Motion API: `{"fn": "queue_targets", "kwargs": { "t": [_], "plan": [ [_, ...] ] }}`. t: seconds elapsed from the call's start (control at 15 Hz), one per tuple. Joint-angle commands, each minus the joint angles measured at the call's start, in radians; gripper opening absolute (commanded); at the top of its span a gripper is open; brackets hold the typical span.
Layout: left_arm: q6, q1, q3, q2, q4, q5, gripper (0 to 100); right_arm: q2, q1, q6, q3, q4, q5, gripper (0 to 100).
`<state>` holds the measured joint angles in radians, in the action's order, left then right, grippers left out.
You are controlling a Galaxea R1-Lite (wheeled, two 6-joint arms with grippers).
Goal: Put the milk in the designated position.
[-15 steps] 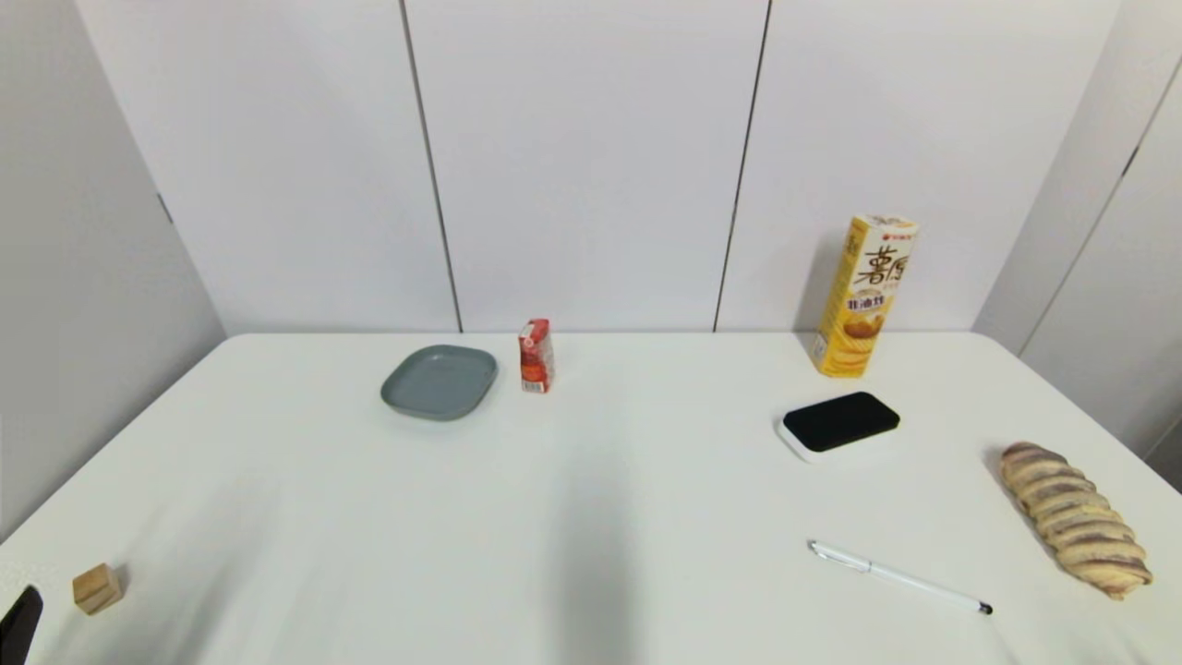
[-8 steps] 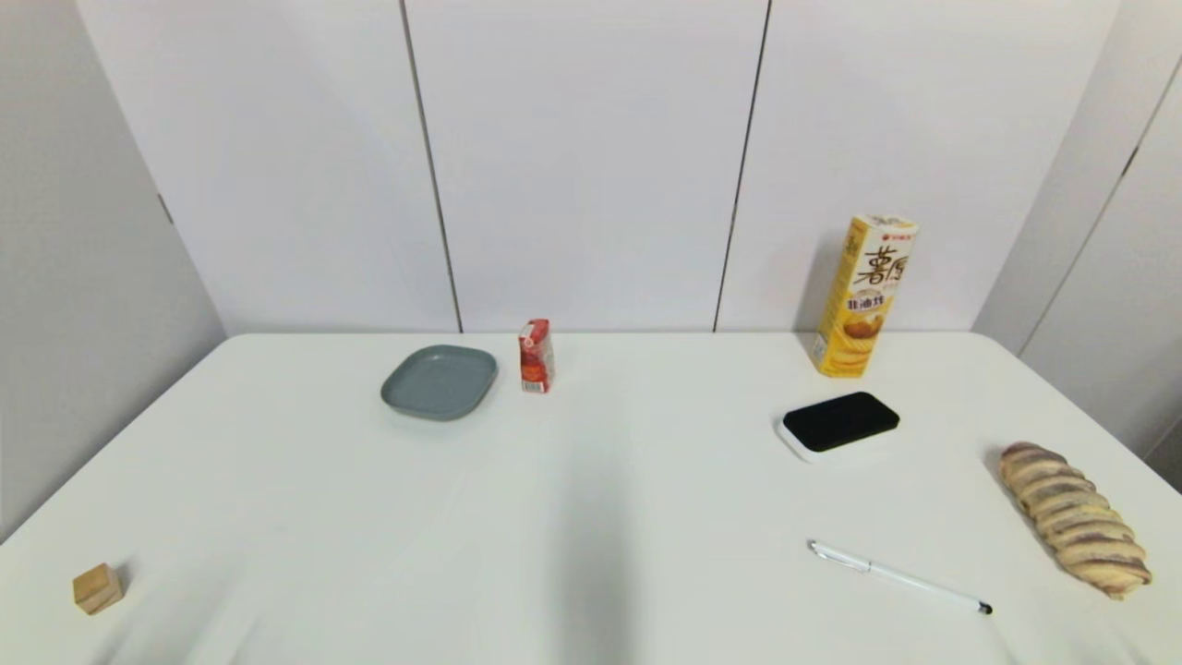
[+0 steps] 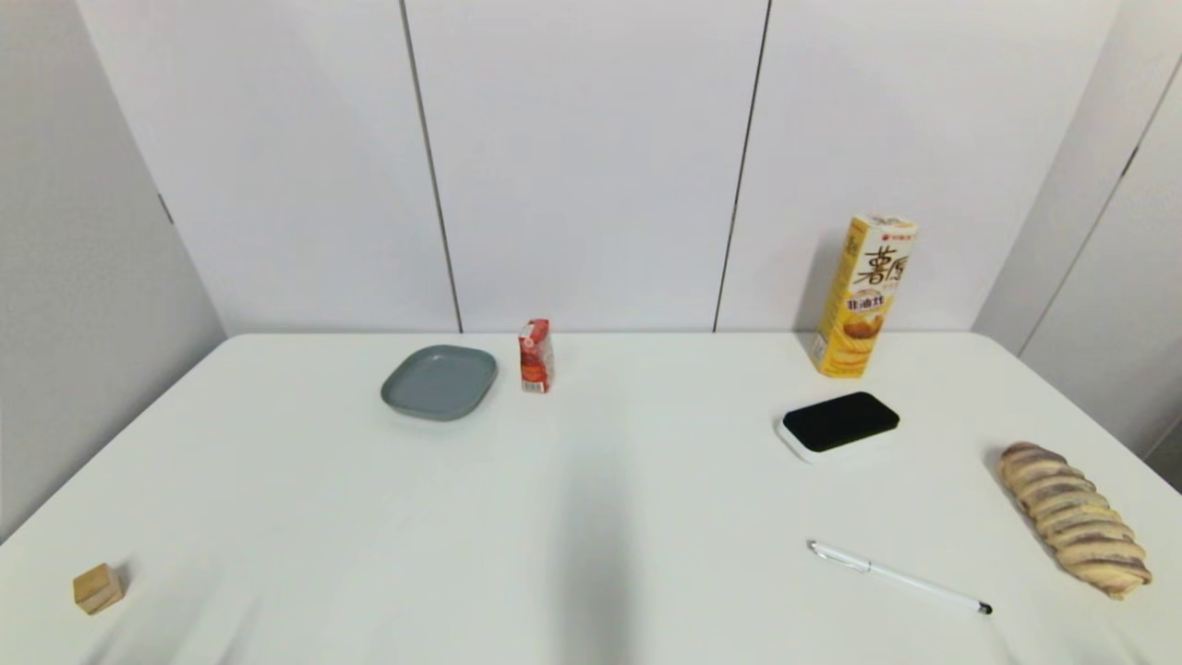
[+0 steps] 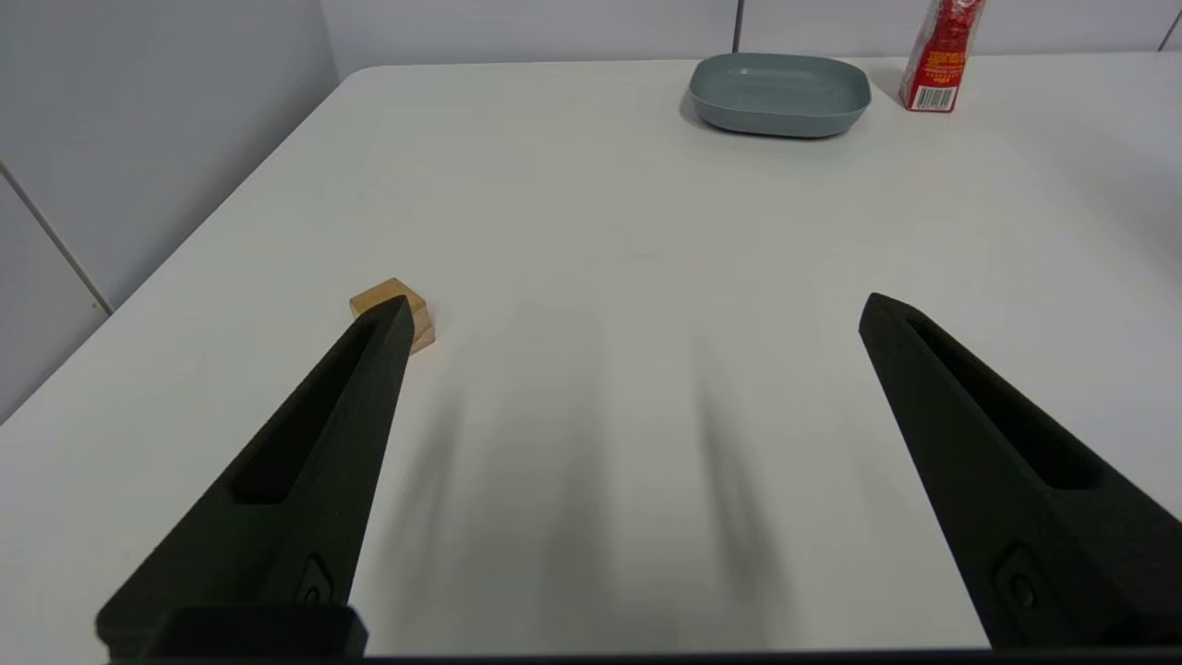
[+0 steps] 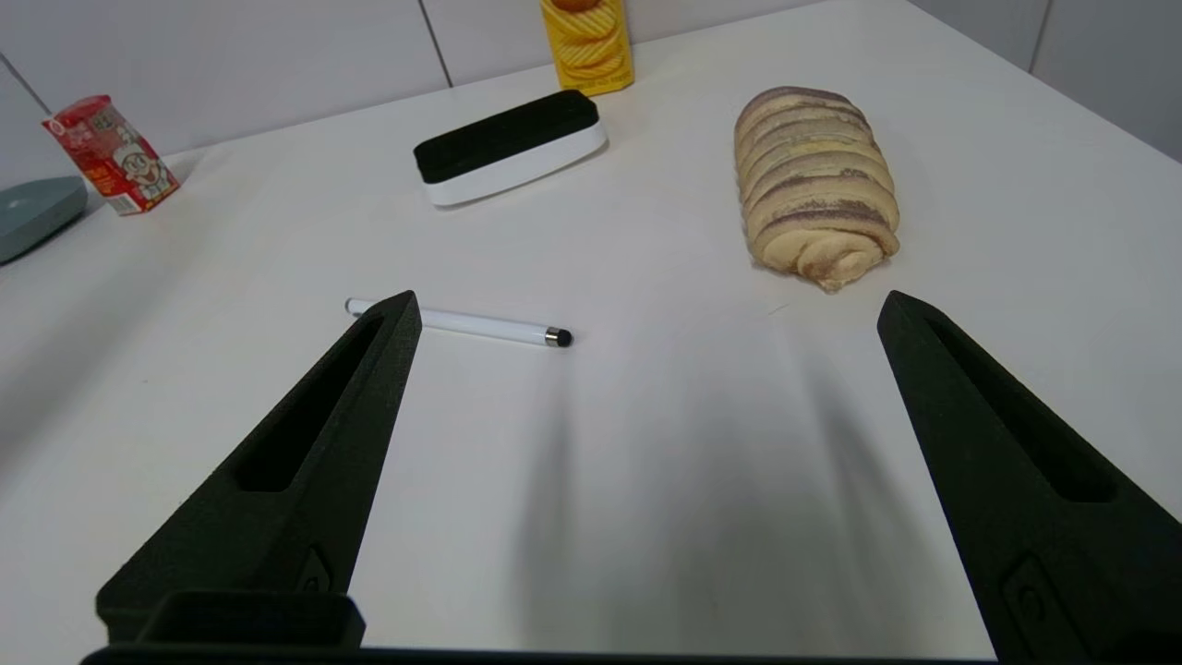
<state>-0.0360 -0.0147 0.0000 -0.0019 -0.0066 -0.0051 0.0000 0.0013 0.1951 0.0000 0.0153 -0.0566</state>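
Observation:
The milk (image 3: 536, 356) is a small red-orange carton standing upright near the table's far edge, just right of a grey-blue plate (image 3: 440, 381). Both wrist views also catch the milk (image 4: 940, 54) (image 5: 114, 155) far off. My left gripper (image 4: 637, 309) hangs open over the table's near left part, close to a wooden cube (image 4: 399, 309), holding nothing. Above the near right part, my right gripper (image 5: 646, 309) is open and empty, with a white pen (image 5: 459, 322) beyond its fingers. Neither gripper shows in the head view.
A tall yellow snack box (image 3: 863, 296) stands at the back right. In front of it lies a black-topped white eraser (image 3: 838, 425). A striped bread loaf (image 3: 1076, 518) lies at the right edge, the pen (image 3: 898, 577) near the front, the cube (image 3: 96, 588) at front left.
A dark tip of the left arm at the head view's bottom left corner one second ago has dropped out of view. The objects on the table have not moved.

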Motion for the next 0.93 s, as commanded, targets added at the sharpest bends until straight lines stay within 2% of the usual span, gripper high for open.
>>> {"fn": "queue_targets", "kwargs": {
  "t": [0.07,0.93],
  "plan": [
    [0.037,0.001,0.002,0.002,-0.001,0.001,100,0.002,0.0,0.001,0.0,0.0,0.0,100],
    [0.037,0.001,0.0,0.002,-0.001,0.001,100,0.002,0.0,0.001,0.0,-0.002,0.001,100]
  ]
}}
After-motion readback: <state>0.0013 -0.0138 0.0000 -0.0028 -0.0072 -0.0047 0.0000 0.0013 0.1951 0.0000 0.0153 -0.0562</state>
